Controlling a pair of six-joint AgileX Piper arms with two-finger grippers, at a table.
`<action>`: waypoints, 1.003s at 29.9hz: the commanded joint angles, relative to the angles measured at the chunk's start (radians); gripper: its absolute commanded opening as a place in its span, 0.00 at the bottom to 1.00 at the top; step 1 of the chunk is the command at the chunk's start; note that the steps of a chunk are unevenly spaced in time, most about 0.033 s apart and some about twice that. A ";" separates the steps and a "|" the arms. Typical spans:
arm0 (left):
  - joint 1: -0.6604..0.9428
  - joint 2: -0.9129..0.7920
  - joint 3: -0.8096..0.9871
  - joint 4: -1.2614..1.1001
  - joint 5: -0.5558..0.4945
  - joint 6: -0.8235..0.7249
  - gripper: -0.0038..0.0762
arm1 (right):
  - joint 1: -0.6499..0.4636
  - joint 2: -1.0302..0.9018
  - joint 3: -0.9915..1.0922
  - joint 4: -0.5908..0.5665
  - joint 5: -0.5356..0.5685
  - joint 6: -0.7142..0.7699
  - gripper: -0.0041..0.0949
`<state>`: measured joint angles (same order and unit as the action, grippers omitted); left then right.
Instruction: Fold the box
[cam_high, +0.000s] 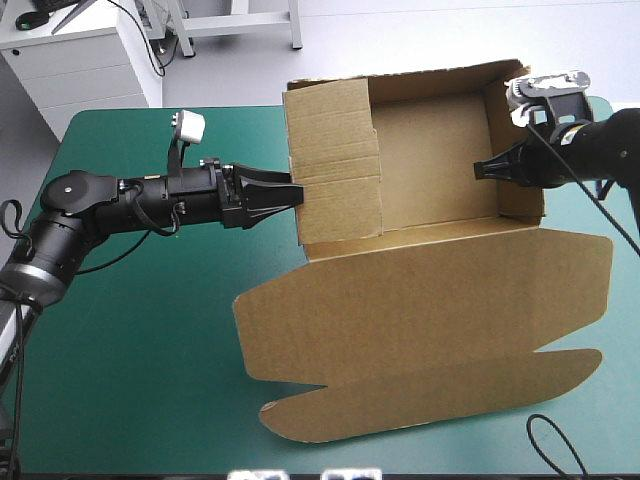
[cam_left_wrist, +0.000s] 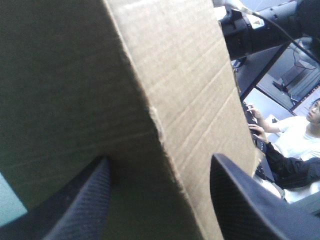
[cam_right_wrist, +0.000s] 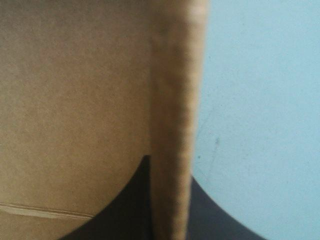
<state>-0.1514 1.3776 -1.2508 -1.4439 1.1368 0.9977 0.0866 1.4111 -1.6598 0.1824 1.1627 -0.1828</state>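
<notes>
The brown box (cam_high: 430, 150) stands at the far middle of the table as an open tray, its walls raised and its lid (cam_high: 430, 310) lying flat toward the front edge. My left gripper (cam_high: 285, 195) is open at the left wall, a black finger on either side of the wall's corner (cam_left_wrist: 175, 75); in the left wrist view the left gripper (cam_left_wrist: 161, 159) has the board between its spread fingers. My right gripper (cam_high: 483, 168) is shut on the right wall. In the right wrist view the right gripper (cam_right_wrist: 169, 167) pinches the wall's edge (cam_right_wrist: 172, 100).
The teal-green cover (cam_high: 130, 350) shows to the left of and in front of the lid. The lid's tuck flap (cam_high: 430, 400) reaches close to the table's front edge. The right arm (cam_left_wrist: 250, 35) shows beyond the box in the left wrist view.
</notes>
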 joint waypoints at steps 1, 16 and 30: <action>-0.034 -0.031 -0.035 -0.028 -0.066 -0.027 0.58 | 0.064 -0.031 -0.029 -0.029 -0.090 0.056 0.03; -0.232 -0.030 -0.260 0.861 -0.392 -0.640 0.62 | 0.182 0.026 -0.031 -0.177 -0.141 0.204 0.03; -0.319 -0.005 -0.303 1.164 -0.380 -0.919 0.63 | 0.182 0.032 -0.031 -0.127 -0.180 0.210 0.03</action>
<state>-0.4622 1.3872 -1.5204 -0.2776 0.8082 0.1253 0.2642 1.4813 -1.6598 0.0000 1.0655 0.0188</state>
